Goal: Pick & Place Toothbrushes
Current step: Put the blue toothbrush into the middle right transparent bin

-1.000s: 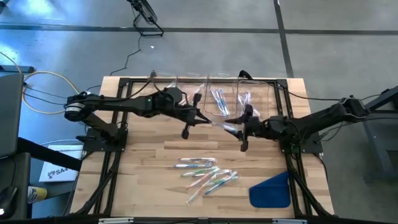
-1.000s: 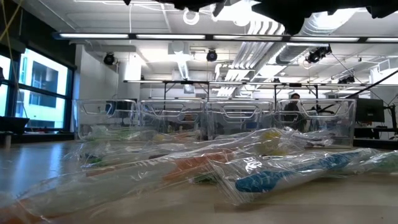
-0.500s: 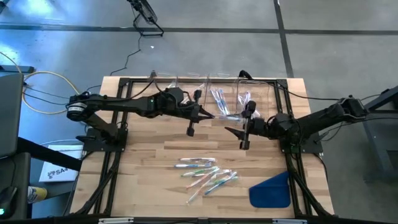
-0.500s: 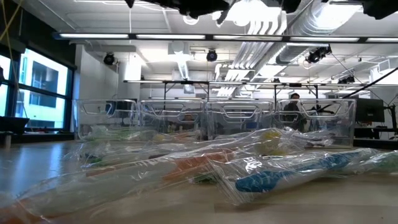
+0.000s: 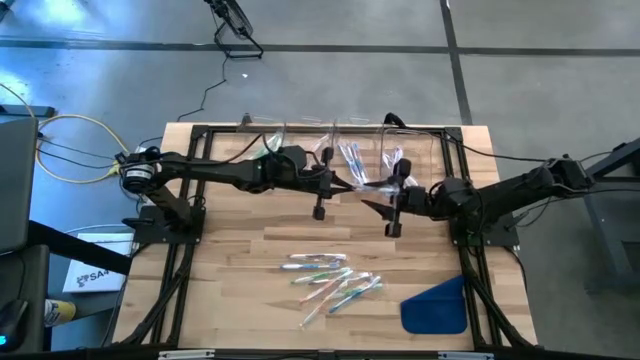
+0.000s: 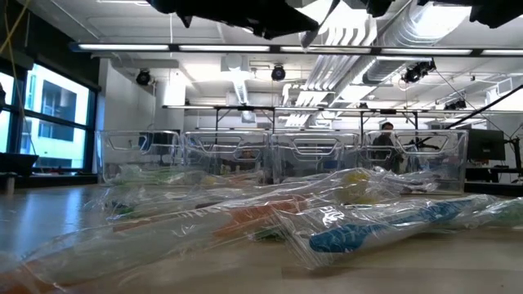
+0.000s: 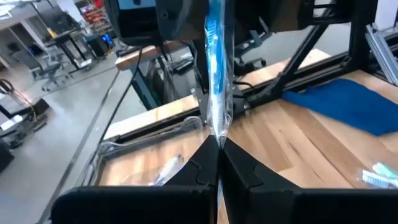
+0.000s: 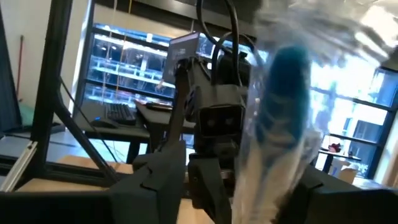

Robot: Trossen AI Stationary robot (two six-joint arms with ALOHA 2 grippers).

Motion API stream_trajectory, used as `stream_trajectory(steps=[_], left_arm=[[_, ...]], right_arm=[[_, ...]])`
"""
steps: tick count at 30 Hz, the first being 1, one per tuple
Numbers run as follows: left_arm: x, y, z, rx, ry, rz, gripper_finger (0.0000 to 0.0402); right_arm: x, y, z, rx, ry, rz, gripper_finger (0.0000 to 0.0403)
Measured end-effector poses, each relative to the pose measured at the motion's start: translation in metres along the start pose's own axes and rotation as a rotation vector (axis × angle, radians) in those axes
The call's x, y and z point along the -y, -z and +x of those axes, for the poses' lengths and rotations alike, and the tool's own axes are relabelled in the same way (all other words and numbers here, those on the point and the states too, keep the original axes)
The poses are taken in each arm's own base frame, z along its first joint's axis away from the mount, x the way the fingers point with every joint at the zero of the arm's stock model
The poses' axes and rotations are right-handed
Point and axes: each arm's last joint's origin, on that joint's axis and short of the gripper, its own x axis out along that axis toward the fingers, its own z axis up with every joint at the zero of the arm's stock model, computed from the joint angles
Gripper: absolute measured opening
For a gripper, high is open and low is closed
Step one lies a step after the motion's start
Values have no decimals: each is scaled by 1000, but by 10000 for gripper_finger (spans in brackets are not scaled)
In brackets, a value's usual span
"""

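Right now your left gripper [image 7: 217, 146] is clamped shut on the tip of a wrapped blue toothbrush [image 7: 216, 68], holding it in the air between the two arms, just in front of the row of clear bins [image 5: 340, 140] at the back of the table [image 5: 230, 250]. The right gripper [image 5: 378, 205] sits just beside it; from its wrist camera the brush head [image 8: 287, 93] fills the view, but those fingers are still partly open, not yet closed on it. The risk is the hold itself: you have only the thin end of the wrapper pinched, so a quick swing could let the brush twist or slip out and fall short of a bin. The arms are also close, and a careless move could knock them together. The other toothbrushes [image 5: 330, 280] lie loose near the front, beside a blue cloth [image 5: 435, 308].
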Motion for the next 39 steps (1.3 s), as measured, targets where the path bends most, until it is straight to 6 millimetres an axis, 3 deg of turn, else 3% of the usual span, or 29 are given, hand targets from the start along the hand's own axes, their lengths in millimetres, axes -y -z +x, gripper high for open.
stream_trajectory(steps=[21, 34, 39], left_arm=[[0, -2, 0, 31, 9, 38, 0], [0, -2, 0, 31, 8, 39, 1], [0, -2, 0, 28, 0, 140, 31]], right_arm=[[-1, 3, -2, -74, 97, -29, 16], [-1, 3, -2, -72, 99, 21, 10], [-1, 3, -2, -74, 100, 25, 10]])
